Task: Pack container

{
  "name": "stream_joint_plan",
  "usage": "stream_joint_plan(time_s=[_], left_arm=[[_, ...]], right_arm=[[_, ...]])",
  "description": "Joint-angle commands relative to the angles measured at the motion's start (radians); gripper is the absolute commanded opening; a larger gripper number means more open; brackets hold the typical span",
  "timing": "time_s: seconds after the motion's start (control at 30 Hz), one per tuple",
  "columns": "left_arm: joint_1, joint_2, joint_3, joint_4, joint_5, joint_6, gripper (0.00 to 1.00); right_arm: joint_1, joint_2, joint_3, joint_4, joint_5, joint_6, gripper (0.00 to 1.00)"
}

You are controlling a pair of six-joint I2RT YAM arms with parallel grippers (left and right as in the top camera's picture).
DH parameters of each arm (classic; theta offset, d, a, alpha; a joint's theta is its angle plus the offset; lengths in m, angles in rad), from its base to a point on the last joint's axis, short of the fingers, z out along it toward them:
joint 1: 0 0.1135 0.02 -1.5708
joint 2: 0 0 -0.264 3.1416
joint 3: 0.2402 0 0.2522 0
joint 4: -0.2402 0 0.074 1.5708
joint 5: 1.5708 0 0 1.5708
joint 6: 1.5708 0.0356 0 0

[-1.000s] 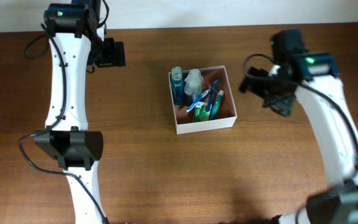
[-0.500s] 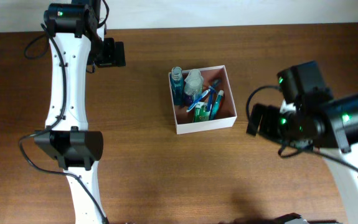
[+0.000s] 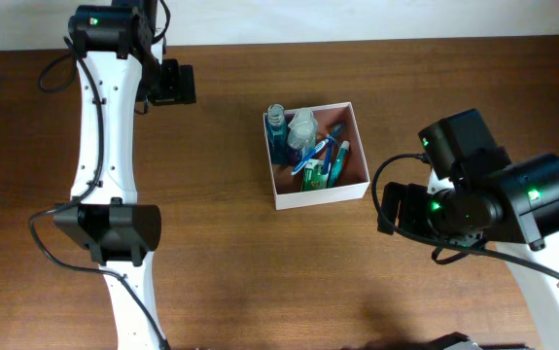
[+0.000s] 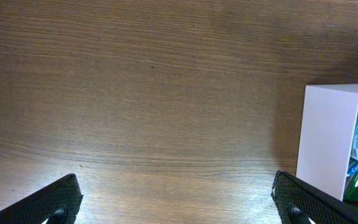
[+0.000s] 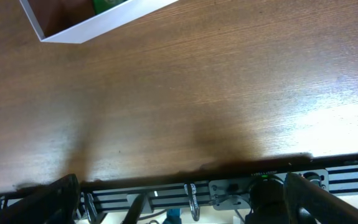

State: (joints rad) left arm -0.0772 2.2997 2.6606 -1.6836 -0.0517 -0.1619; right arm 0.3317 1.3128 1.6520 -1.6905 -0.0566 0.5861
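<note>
The container (image 3: 324, 194), a square white box with a reddish-brown inside, stands at the table's middle back. It holds a blue bottle (image 3: 277, 132), a clear bottle (image 3: 302, 126), a green tube (image 3: 314, 176) and blue toothbrushes. My left gripper (image 3: 170, 84) is open and empty, well left of the box; the left wrist view shows its wide-apart fingers (image 4: 179, 202) over bare wood and the box's white wall (image 4: 328, 137) at the right. My right gripper (image 3: 394, 210) is open and empty, to the right and front of the box; the right wrist view shows its fingers (image 5: 185, 202) and a box corner (image 5: 98, 22).
The brown wooden table (image 3: 260, 272) runs across the view. The right wrist view shows the table's edge with a black metal rail and cables (image 5: 228, 186) beyond it. A pale wall strip (image 3: 357, 19) lies behind the table's back edge.
My right arm has swung from the back right toward the front, ending higher, beside the box's front right corner. The left arm and the box have not moved.
</note>
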Motion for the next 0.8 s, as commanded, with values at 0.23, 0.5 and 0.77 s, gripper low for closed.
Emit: stream_joint_plan(time_s=[0.23,0.5,0.77], left_arm=[[0.002,-0.031,-0.003,-0.001,0.007,-0.006,0.99],[0.002,-0.031,-0.003,-0.001,0.007,-0.006,0.99],[0.002,-0.031,-0.003,-0.001,0.007,-0.006,0.99]], right_arm=[[0.002,-0.195,0.001,0.104,0.142,0.060,0.99],[-0.117,-0.494,-0.240,0.285,0.238,0.072,0.99],[-0.341,-0.841,-0.750,0.779,0.022,-0.223,0.99]])
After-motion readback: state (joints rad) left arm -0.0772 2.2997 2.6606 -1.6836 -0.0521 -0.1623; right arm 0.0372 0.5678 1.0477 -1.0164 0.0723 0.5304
